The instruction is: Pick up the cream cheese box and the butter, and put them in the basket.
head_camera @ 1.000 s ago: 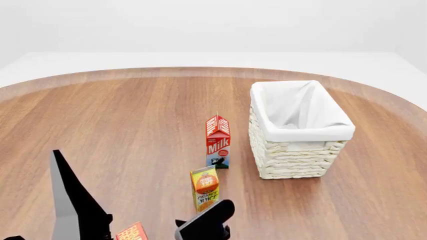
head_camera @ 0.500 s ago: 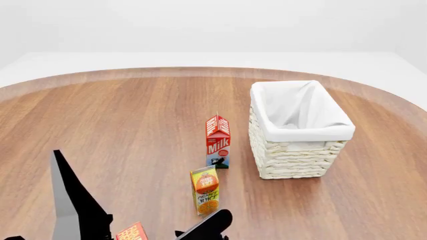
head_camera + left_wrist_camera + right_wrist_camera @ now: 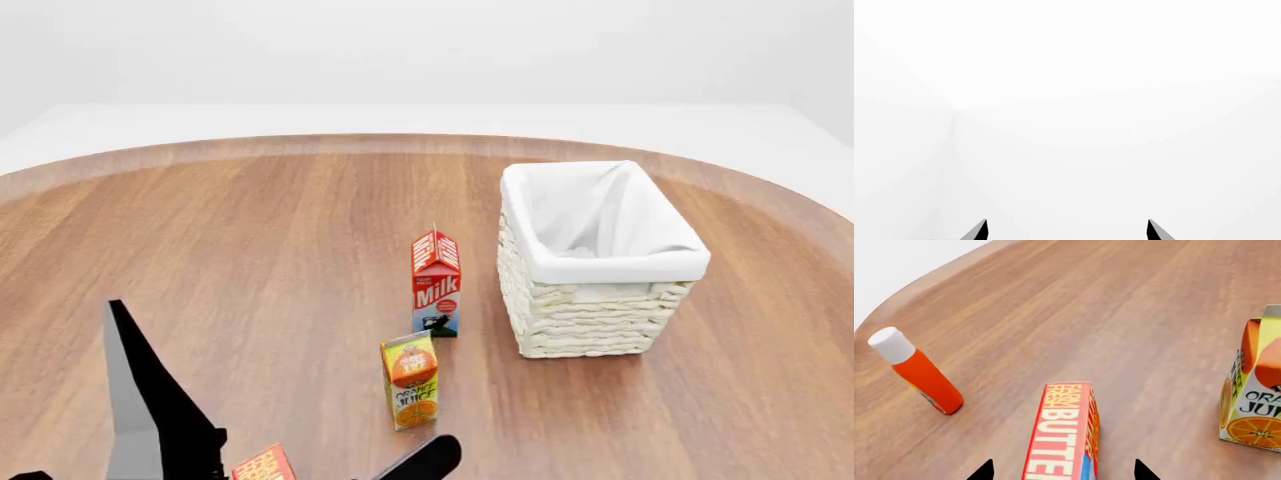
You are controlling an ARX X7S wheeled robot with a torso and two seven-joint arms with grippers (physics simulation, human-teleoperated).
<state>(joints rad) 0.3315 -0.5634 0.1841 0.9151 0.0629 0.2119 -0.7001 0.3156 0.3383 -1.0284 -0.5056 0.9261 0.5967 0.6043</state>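
Note:
The butter (image 3: pixel 1062 432), a red-orange box with yellow lettering, stands on edge on the wooden table. It lies between the tips of my right gripper (image 3: pixel 1062 471), which is open around its near end without touching it. In the head view only the butter's top corner (image 3: pixel 263 466) shows at the bottom edge, with part of my right arm (image 3: pixel 424 458) beside it. The white wicker basket (image 3: pixel 601 300) stands at the right, with nothing in it. My left gripper (image 3: pixel 1066 231) is open, holds nothing, and faces only white background. The cream cheese box is out of view.
An orange juice carton (image 3: pixel 411 382) stands just right of the butter, also in the right wrist view (image 3: pixel 1254 390). A red milk carton (image 3: pixel 437 283) stands behind it, near the basket. An orange bottle with a white cap (image 3: pixel 917 372) lies beyond the butter. My raised left arm (image 3: pixel 147 400) is at the lower left.
My right arm has sunk toward the bottom edge of the head view, showing less of itself. The left arm and the objects have not moved.

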